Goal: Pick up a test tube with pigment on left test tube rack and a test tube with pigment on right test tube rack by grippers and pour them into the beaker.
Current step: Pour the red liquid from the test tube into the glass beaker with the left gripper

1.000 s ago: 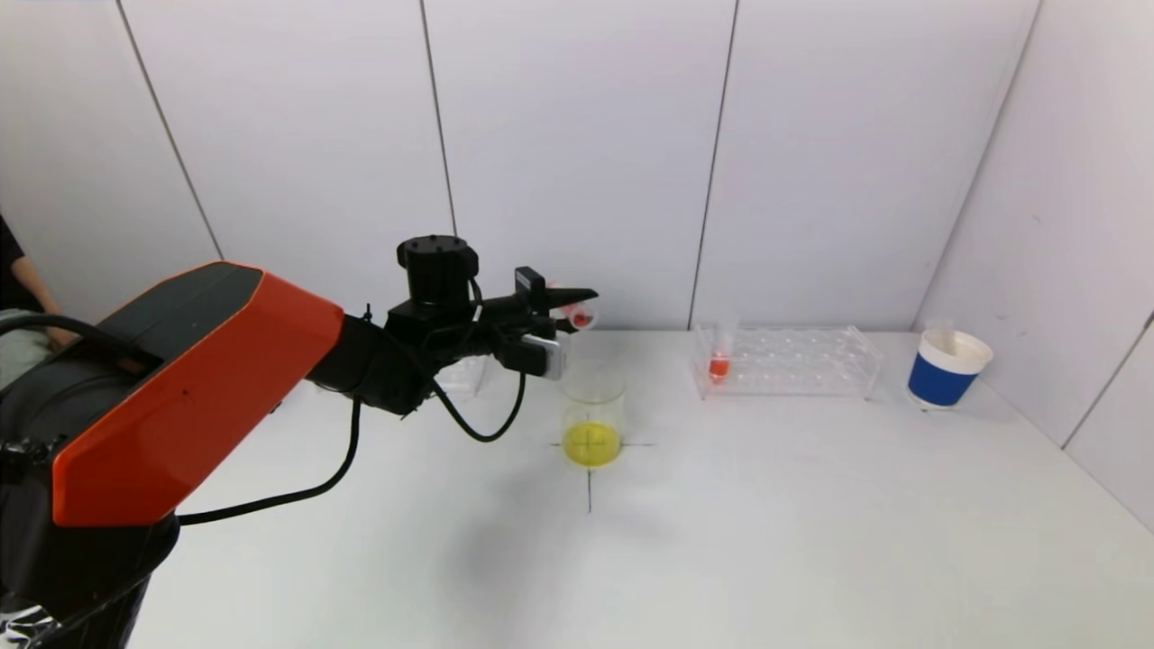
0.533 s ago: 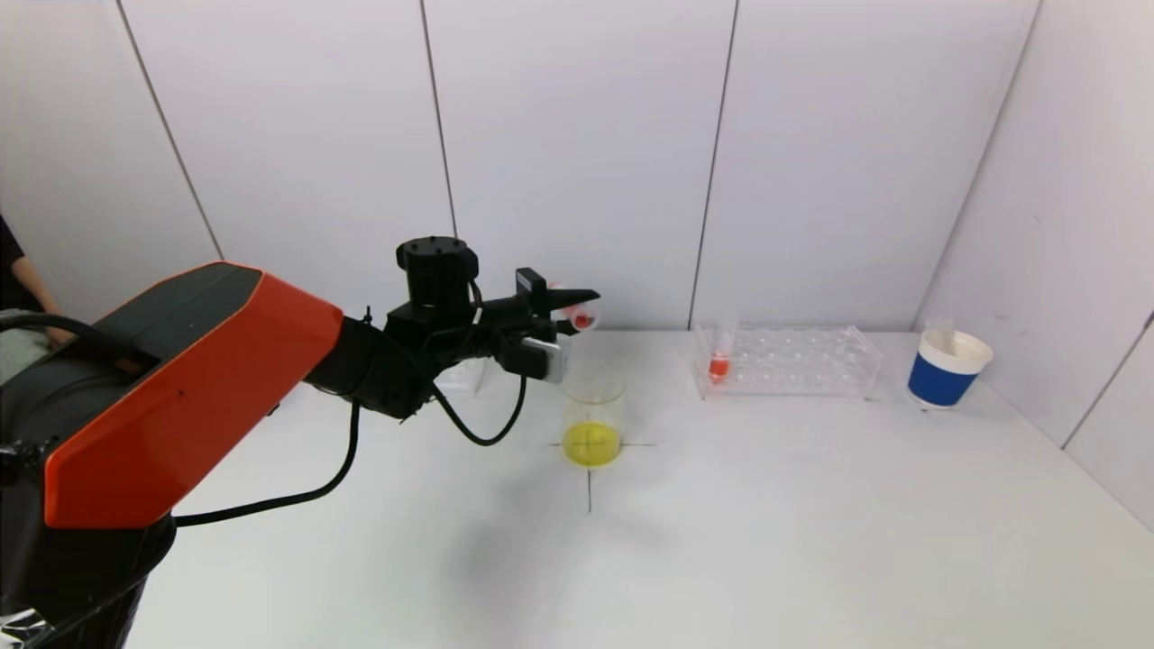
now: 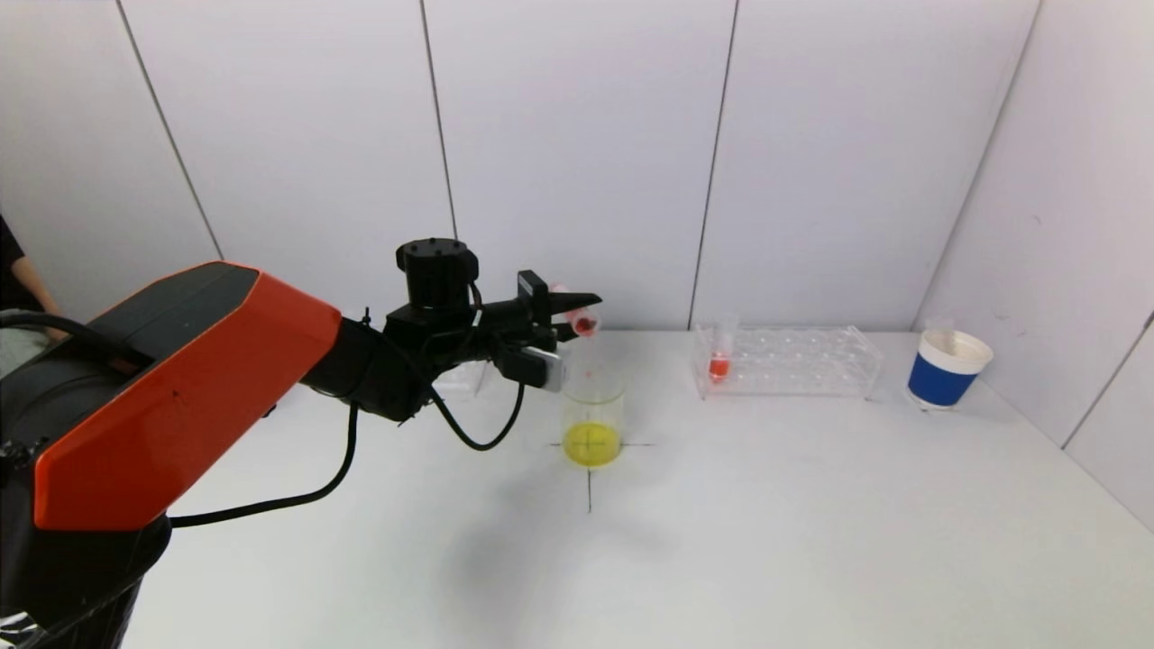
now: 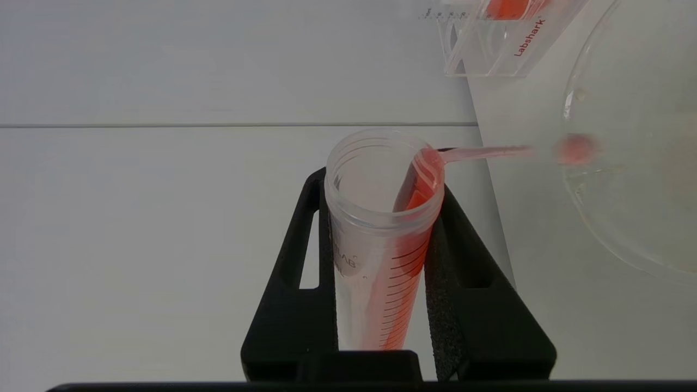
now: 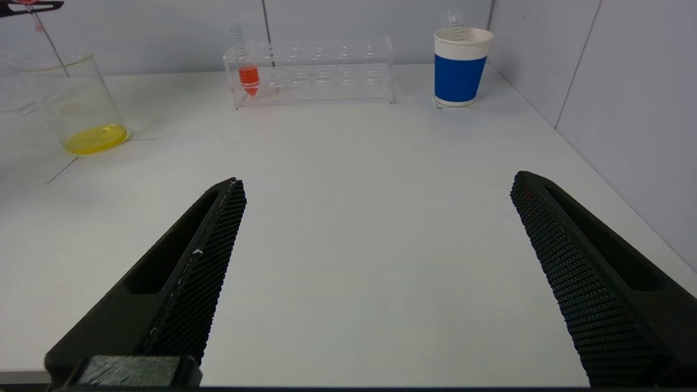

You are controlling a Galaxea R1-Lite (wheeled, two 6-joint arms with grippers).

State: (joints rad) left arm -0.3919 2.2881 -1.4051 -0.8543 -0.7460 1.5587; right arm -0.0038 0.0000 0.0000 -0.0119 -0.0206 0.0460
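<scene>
Head view — left gripper (image 3: 577, 311) jaws pinching test tube (image 3: 577, 317) over beaker (image 3: 592, 415) rim | right jaws spread

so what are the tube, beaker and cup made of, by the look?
Tube: likely clear plastic, slightly frosted, with a threaded mouth and printed graduations.
Beaker: clear and glossy, thin-walled; looks like glass, though clear plastic is possible.
Cup: probably paper, matte, blue band with a rolled white rim.
</scene>
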